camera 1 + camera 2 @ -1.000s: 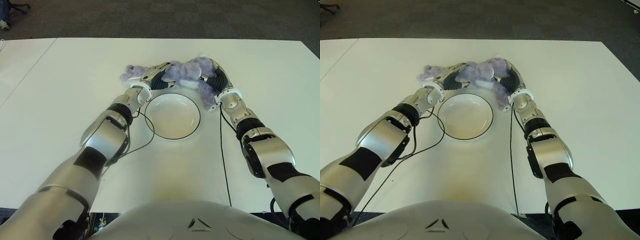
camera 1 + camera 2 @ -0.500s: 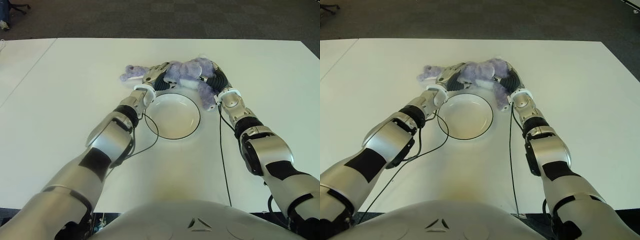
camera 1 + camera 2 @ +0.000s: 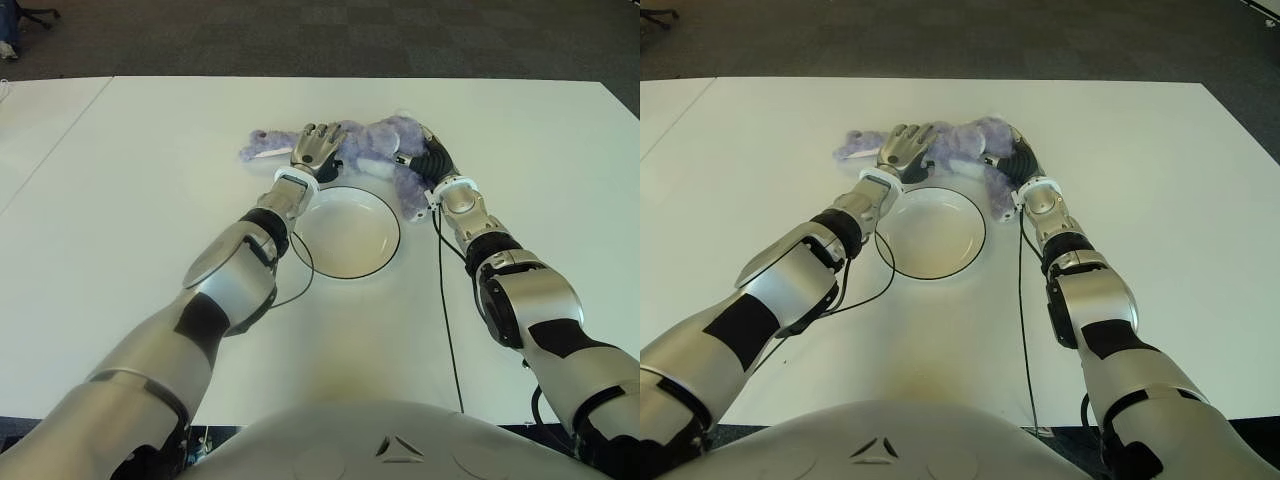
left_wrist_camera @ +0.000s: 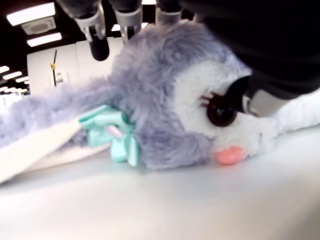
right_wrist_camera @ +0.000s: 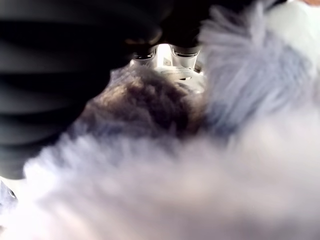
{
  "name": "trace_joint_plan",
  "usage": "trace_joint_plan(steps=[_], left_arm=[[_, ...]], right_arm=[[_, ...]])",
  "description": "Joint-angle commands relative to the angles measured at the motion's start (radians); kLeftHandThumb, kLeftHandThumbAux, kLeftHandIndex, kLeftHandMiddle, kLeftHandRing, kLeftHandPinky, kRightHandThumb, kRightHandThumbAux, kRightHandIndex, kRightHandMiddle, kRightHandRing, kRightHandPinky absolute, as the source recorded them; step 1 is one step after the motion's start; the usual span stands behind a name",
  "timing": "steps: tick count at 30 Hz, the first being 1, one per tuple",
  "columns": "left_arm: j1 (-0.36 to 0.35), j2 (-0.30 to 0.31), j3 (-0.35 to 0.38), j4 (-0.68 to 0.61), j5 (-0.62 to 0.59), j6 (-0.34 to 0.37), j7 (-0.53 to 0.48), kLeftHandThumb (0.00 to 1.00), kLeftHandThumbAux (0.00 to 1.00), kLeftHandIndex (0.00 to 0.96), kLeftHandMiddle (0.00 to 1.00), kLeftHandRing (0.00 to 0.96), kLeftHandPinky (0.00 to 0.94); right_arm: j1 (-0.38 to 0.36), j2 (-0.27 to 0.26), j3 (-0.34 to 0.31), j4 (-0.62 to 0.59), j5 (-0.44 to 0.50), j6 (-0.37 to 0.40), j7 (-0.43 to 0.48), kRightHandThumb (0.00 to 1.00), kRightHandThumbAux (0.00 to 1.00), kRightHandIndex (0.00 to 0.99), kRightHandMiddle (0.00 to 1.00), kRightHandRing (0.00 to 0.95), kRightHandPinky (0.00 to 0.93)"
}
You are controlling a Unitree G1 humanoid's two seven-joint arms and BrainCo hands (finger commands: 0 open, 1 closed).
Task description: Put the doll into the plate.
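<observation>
The doll (image 3: 375, 150) lies just beyond the plate (image 3: 345, 270); the left hand (image 3: 315, 150) rests open over its head, while the right hand (image 3: 428, 165) rests open against its body.

The fluffy purple plush doll (image 3: 375, 148) lies on the white counter (image 3: 150, 200) just behind the round white plate (image 3: 346, 232) — outside it. The left hand (image 3: 314, 150) sits over the doll's left part, the right hand (image 3: 428, 162) against its right end.
</observation>
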Motion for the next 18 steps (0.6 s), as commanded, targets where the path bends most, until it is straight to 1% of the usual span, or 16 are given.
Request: trace_joint_plan(steps=[1, 4, 5, 8, 9, 10, 11, 12, 14, 15, 16, 17, 18], left_arm=[[0.036, -0.009, -0.029, 0.034, 0.028, 0.016, -0.069, 0.660, 0.406, 0.000, 0.000, 0.000, 0.091], [0.031, -0.010, -0.034, 0.034, 0.027, 0.021, -0.080, 0.669, 0.395, 0.000, 0.000, 0.000, 0.107], [0.029, -0.010, -0.036, 0.034, 0.026, 0.023, -0.082, 0.687, 0.389, 0.000, 0.000, 0.000, 0.114], [0.027, -0.010, -0.034, 0.033, 0.018, 0.024, -0.090, 0.711, 0.383, 0.000, 0.000, 0.000, 0.121], [0.026, -0.011, -0.026, 0.033, 0.009, 0.022, -0.096, 0.724, 0.382, 0.000, 0.000, 0.000, 0.122], [0.026, -0.012, -0.021, 0.032, 0.002, 0.021, -0.100, 0.763, 0.380, 0.011, 0.000, 0.000, 0.153], [0.026, -0.013, -0.007, 0.031, -0.011, 0.020, -0.106, 0.774, 0.379, 0.014, 0.000, 0.000, 0.161], [0.027, -0.014, 0.002, 0.031, -0.020, 0.019, -0.110, 0.816, 0.381, 0.030, 0.000, 0.065, 0.289], [0.028, -0.016, 0.019, 0.030, -0.037, 0.019, -0.114, 0.829, 0.381, 0.035, 0.000, 0.085, 0.327], [0.029, -0.018, 0.027, 0.029, -0.044, 0.019, -0.116, 0.907, 0.392, 0.070, 0.000, 0.201, 0.412], [0.030, -0.019, 0.037, 0.029, -0.053, 0.019, -0.117, 0.921, 0.394, 0.076, 0.000, 0.221, 0.426], [0.030, -0.021, 0.048, 0.028, -0.062, 0.019, -0.116, 0.980, 0.626, 0.091, 0.000, 0.250, 0.425], [0.030, -0.022, 0.054, 0.027, -0.066, 0.019, -0.115, 0.995, 0.683, 0.142, 0.032, 0.299, 0.429]], right_arm=[[0.002, 0.031, 0.017, 0.036, -0.011, 0.046, 0.046, 0.320, 0.654, 0.163, 0.060, 0.008, 0.000], [-0.024, 0.022, 0.005, 0.057, -0.003, 0.087, 0.075, 0.329, 0.674, 0.194, 0.069, 0.007, 0.000], [-0.031, 0.019, 0.001, 0.064, 0.000, 0.100, 0.084, 0.347, 0.694, 0.241, 0.080, 0.009, 0.000], [-0.041, 0.016, -0.007, 0.075, 0.003, 0.128, 0.100, 0.369, 0.707, 0.274, 0.089, 0.012, 0.000], [-0.045, 0.016, -0.008, 0.081, 0.001, 0.148, 0.104, 0.370, 0.711, 0.283, 0.092, 0.013, 0.000], [-0.047, 0.016, -0.008, 0.085, 0.000, 0.162, 0.107, 0.603, 0.723, 0.377, 0.103, 0.019, 0.000], [-0.050, 0.017, -0.007, 0.090, -0.003, 0.180, 0.109, 0.662, 0.726, 0.400, 0.106, 0.020, 0.000], [-0.051, 0.017, -0.006, 0.092, -0.005, 0.191, 0.111, 0.676, 0.726, 0.408, 0.133, 0.065, 0.057], [-0.054, 0.019, -0.003, 0.093, -0.010, 0.210, 0.113, 0.680, 0.726, 0.411, 0.141, 0.078, 0.075], [-0.055, 0.019, -0.001, 0.094, -0.012, 0.218, 0.114, 0.681, 0.725, 0.414, 0.244, 0.232, 0.241], [-0.057, 0.021, 0.003, 0.094, -0.016, 0.230, 0.112, 0.681, 0.725, 0.414, 0.262, 0.258, 0.270], [-0.059, 0.022, 0.006, 0.094, -0.020, 0.242, 0.107, 0.681, 0.724, 0.417, 0.337, 0.335, 0.338], [-0.060, 0.023, 0.008, 0.094, -0.021, 0.250, 0.103, 0.682, 0.722, 0.422, 0.450, 0.444, 0.428]])
